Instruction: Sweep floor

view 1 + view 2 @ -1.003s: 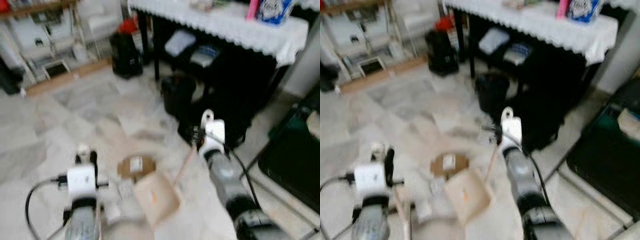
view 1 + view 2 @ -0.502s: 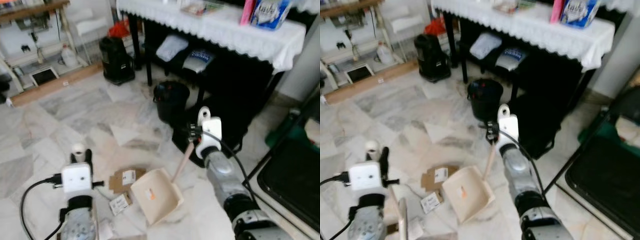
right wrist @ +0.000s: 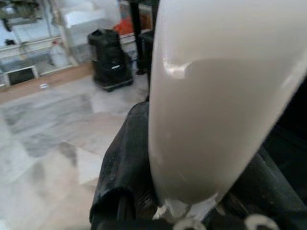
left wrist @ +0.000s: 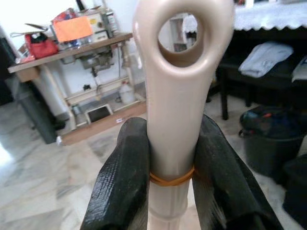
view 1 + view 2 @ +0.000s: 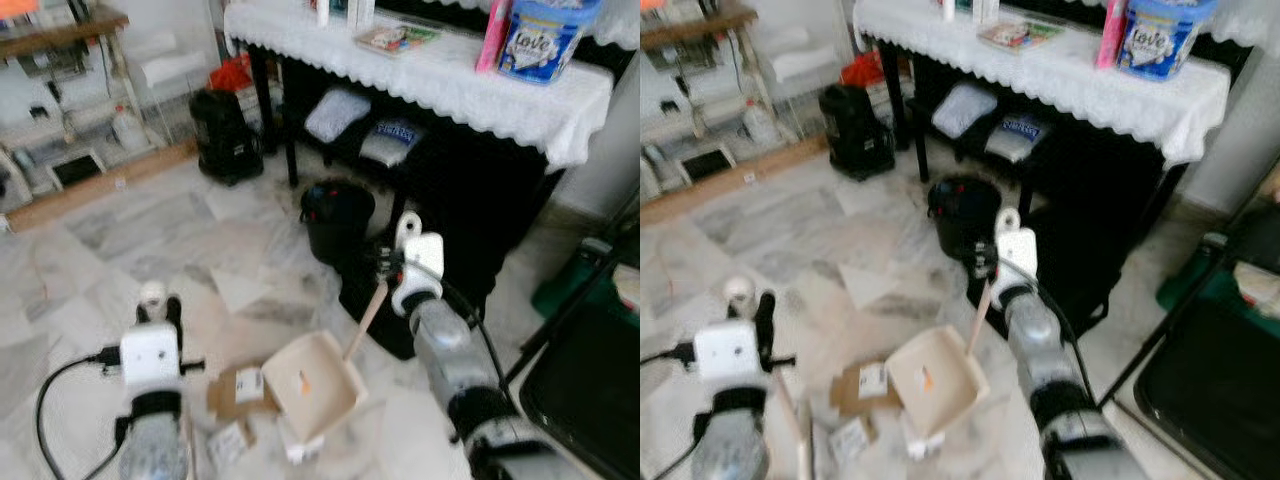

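While you look down from the head camera, this is what lies before you on the marble floor [image 5: 90, 270].

Left gripper [image 4: 168, 158]: its two black fingers [image 4: 120, 177] are clamped on a beige broom handle [image 4: 175, 96]; the handle's end has a round hole, and an orange rubber band [image 4: 170, 178] circles it between the fingers.

Right gripper [image 5: 385, 268]: you hold the dustpan handle [image 5: 366, 320] with it, fingers closed on the handle's upper end.

Dustpan [image 5: 312, 398]: beige, tilted, held off the floor between your two arms.

Litter: a brown piece of cardboard [image 5: 232, 392] with a white label lies just beside the dustpan, on your left of it; smaller scraps sit near it.

Black bin [image 5: 336, 218]: on the floor ahead, near the dark table [image 5: 440, 70] with the white lace cloth.

Table top: a blue-and-white tub [image 5: 545, 38] and a pink bottle [image 5: 492, 35].
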Robot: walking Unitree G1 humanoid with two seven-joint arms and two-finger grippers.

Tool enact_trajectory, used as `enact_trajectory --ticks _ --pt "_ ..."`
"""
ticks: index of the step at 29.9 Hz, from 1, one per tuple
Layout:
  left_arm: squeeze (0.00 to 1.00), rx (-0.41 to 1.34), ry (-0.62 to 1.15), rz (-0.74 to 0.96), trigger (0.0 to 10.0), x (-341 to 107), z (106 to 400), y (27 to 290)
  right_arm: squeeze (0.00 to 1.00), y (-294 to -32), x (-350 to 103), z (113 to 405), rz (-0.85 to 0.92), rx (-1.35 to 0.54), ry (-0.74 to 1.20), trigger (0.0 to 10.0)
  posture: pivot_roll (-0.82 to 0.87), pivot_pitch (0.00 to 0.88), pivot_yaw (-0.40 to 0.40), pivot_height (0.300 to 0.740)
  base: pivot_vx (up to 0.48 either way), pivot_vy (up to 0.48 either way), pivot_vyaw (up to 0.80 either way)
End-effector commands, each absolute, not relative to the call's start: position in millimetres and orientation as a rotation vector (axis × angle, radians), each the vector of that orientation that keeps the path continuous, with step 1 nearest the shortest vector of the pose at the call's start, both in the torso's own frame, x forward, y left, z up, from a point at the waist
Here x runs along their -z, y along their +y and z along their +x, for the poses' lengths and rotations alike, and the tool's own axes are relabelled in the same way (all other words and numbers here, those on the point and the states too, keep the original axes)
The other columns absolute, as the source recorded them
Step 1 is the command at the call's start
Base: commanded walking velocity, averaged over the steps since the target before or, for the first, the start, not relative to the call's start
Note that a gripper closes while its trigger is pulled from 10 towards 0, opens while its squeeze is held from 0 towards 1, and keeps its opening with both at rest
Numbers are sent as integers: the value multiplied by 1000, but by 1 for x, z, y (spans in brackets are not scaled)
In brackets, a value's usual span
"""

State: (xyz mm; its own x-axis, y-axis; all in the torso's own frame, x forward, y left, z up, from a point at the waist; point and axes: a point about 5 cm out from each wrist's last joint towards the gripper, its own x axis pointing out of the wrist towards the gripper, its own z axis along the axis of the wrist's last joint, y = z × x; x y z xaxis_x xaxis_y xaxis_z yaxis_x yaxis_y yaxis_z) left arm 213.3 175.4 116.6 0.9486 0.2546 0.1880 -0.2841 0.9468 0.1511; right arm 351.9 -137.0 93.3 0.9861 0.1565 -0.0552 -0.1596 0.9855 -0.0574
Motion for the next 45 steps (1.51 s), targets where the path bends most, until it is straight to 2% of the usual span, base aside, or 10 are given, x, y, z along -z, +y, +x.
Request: enact_trajectory --ticks 1,6,26,38,45 --pt "0 -283 -217 193 10000 -126 213 179 0 -131 -108 358 -83 -168 -4 10000 -169 72 20 740 360 0 0" --pt "0 -282 -218 194 10000 -126 213 178 0 -136 -102 359 -119 -129 41 10000 -167 68 21 740 335 0 0" --pt "0 -240 -179 174 10000 -120 218 176 0 -143 -88 358 -178 -83 139 10000 -168 65 32 740 0 0 0" --pt "0 -293 -144 20 10000 -111 220 190 0 -151 -77 355 -205 -51 193 10000 -170 73 45 740 0 0 0" --pt "0 -257 -123 -45 10000 -110 224 188 0 -147 -73 354 -205 -49 216 10000 -166 76 52 740 0 0 0"
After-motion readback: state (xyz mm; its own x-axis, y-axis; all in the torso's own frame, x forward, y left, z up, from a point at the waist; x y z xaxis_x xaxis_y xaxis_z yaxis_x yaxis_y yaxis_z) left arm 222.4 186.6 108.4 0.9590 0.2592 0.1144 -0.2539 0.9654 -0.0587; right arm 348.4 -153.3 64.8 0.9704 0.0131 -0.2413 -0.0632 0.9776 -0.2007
